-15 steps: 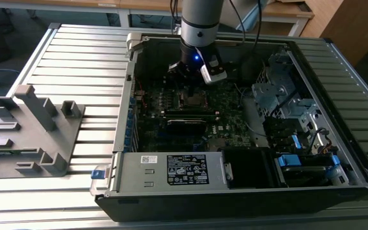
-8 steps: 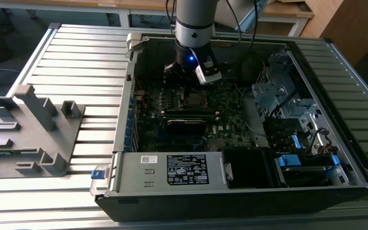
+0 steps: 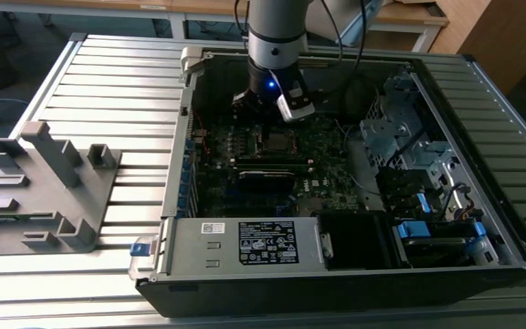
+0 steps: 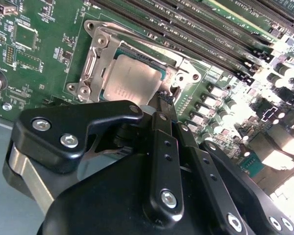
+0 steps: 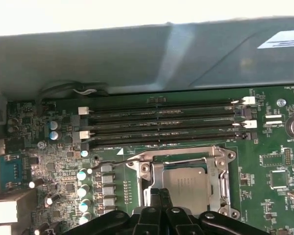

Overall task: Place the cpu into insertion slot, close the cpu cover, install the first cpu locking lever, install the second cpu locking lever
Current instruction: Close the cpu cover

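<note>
The cpu lies flat in the insertion slot, its dull silver face up. The cpu cover, a thin silvery frame, lies down around it. My gripper is shut, its narrow black fingertips pressed together at the socket's edge beside the cpu. I cannot tell whether they touch a lever. A thin wire lever runs along one side of the socket. In the exterior view the arm reaches down into the open computer case above the socket.
Long memory slots run beside the socket. The case wall rises just beyond them. A grey power-supply box, drive cages and cables crowd the case. A grey fixture stands on the slatted table at the exterior view's left.
</note>
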`<state>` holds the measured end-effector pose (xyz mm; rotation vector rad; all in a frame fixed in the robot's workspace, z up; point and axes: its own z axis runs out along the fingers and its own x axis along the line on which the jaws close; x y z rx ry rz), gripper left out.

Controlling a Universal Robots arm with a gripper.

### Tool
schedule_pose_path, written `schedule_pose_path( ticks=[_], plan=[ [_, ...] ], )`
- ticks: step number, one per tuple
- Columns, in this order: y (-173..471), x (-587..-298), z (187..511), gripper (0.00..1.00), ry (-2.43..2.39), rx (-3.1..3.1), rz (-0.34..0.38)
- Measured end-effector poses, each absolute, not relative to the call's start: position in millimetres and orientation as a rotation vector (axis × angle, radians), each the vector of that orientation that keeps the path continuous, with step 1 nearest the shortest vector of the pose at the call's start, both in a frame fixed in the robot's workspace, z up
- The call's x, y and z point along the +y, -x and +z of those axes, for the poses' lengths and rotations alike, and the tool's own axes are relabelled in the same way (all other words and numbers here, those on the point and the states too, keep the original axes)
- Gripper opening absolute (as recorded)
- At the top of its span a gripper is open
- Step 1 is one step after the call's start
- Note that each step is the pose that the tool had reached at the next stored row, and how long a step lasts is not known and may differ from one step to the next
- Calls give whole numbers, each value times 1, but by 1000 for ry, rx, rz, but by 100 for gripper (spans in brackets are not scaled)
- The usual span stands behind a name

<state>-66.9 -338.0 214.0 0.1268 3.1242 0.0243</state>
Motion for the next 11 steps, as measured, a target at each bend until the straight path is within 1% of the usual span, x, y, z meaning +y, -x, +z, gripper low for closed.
schedule_pose_path(
  ticks=[11],
  plan=[
    [68,-338,211,11,-42,3127,25]
  ],
)
